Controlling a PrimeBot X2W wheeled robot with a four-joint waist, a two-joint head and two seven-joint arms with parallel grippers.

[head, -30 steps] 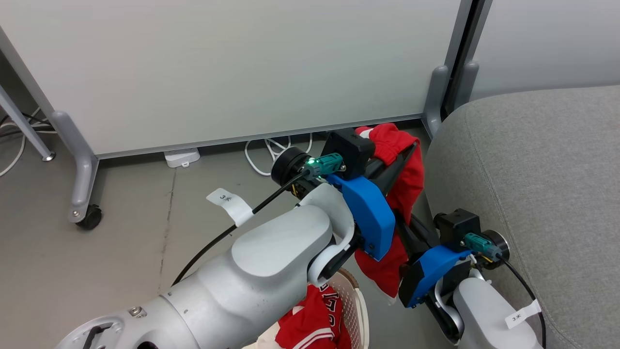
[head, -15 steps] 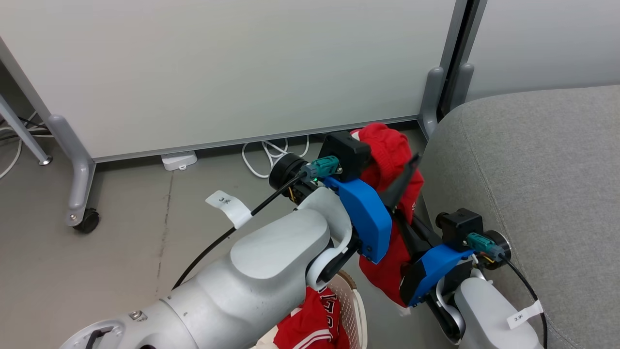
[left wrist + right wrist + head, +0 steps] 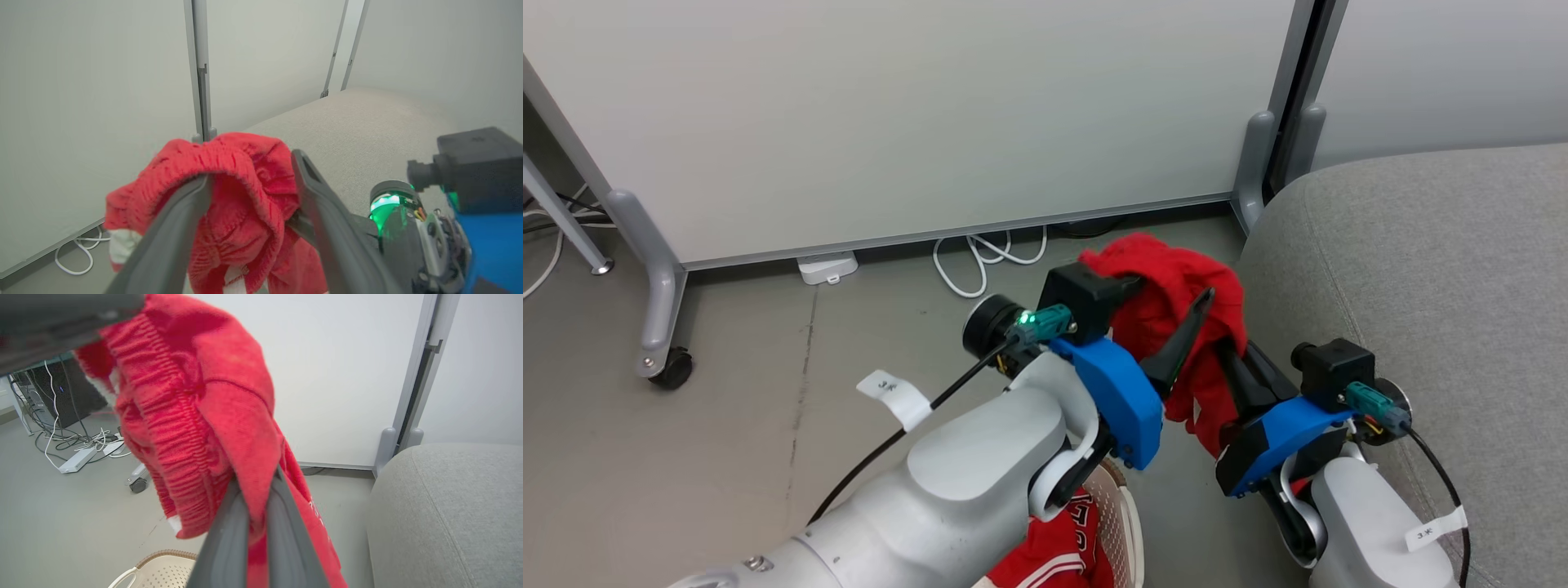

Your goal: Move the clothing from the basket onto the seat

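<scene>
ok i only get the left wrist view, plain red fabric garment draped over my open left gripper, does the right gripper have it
observer: yes, the right gripper is shut on the plain red fabric garment, pinching a fold.
operator: anything left in the basket
observer: the red jersey with white stripe trim lies in the cream-white plastic basket with a brown rim.
operator: is the garment on the seat
observer: not yet; it hangs beside the rounded edge of the light grey fabric seat, above the grey floor.

A white cable (image 3: pixel 980 260) coils under the partition panel (image 3: pixel 915 122).
</scene>
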